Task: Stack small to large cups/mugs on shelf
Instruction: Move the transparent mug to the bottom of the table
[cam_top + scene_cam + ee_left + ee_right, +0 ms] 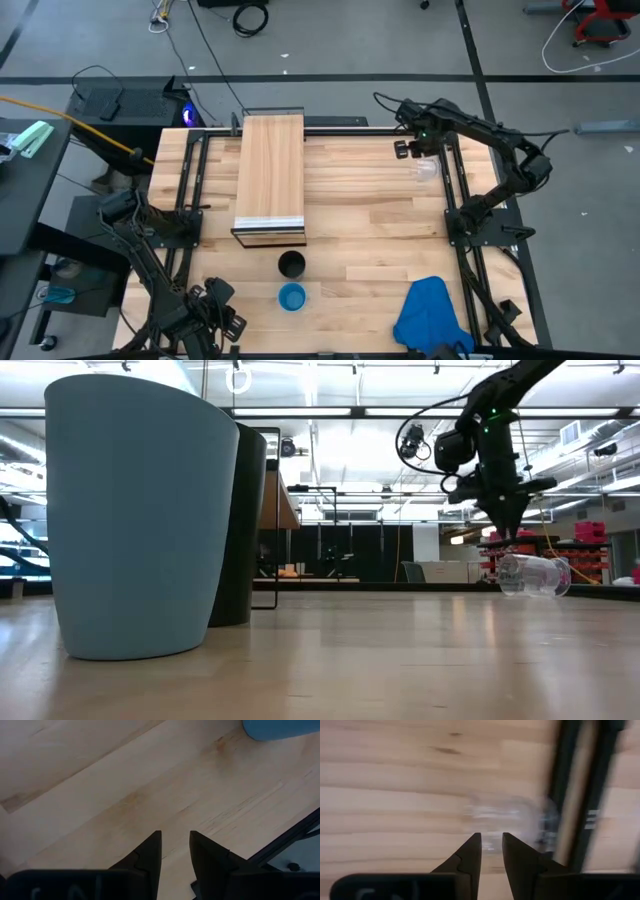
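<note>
Right gripper (490, 842), jaws slightly parted and empty, poised above tipped clear cup (425, 170) at table's 2 o'clock to grab it; left gripper (175, 842) likewise, idle at 7.

The clear plastic cup (425, 170) lies on its side at the table's two o'clock, the black cup (291, 264) and blue cup (292, 297) stand upright at six o'clock, just below the light-wood shelf (270, 172).
</note>
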Available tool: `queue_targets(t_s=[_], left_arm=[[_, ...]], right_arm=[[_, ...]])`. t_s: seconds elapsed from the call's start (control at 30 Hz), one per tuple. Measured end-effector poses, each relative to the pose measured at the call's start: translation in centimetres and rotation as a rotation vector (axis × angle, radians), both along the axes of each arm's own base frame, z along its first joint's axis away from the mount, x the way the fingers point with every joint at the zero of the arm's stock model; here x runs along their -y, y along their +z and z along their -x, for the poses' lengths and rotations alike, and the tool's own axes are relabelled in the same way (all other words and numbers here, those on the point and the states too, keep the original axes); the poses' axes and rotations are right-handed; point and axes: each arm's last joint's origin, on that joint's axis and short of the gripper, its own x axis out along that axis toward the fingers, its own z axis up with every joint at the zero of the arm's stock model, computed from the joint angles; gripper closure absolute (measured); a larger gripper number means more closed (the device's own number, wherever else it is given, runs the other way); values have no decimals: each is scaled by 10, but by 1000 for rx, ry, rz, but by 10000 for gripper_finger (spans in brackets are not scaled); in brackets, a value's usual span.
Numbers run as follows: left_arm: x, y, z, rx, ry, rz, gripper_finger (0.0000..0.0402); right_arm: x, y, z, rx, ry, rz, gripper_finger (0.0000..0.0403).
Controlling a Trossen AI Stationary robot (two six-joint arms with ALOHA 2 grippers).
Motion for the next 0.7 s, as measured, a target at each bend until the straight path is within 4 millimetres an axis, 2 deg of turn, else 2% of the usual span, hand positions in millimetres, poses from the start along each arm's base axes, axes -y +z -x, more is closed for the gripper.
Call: queue_targets(t_s=[0.23, 0.7], left_arm=[[-1, 0, -1, 29, 5, -22, 294], [-3, 0, -4, 32, 19, -24, 294]], right_arm=[[-6, 0, -7, -38, 63, 19, 323], [-9, -15, -23, -110, 129, 0, 323]])
